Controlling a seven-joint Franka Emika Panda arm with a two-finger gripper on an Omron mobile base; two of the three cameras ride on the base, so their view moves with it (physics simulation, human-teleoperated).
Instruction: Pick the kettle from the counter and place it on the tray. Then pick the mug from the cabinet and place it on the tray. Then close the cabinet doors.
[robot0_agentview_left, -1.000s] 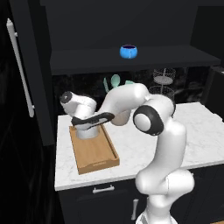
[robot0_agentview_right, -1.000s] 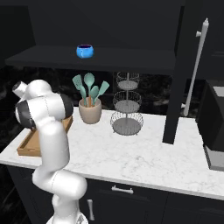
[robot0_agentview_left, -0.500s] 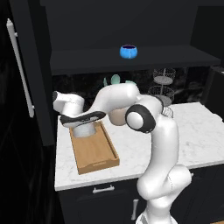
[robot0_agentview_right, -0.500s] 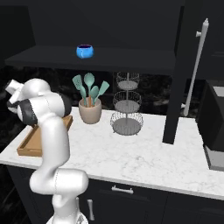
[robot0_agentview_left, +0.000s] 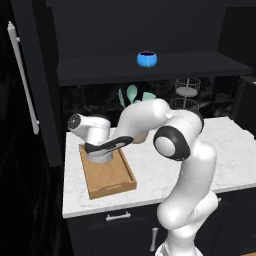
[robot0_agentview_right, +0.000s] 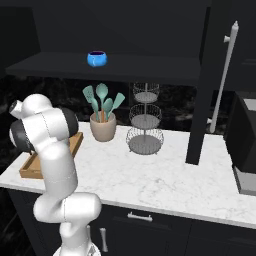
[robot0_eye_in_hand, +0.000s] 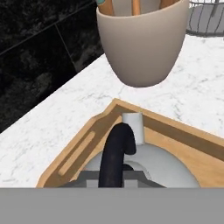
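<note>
One kettle (robot0_eye_in_hand: 144, 164) in tray (robot0_eye_in_hand: 87, 144), gripper (robot0_agentview_left: 102, 149) clamped on its black handle (robot0_eye_in_hand: 114, 153)

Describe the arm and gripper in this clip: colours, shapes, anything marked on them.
The arm is glossy white with rounded, bulbous links and dark grey joint caps. The hand is a white cylinder-like block. No cables or markings are visible. The gripper has dark fingers.

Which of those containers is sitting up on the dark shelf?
The blue mug; the beige utensil crock and grey kettle sit lower, at counter level.
</note>
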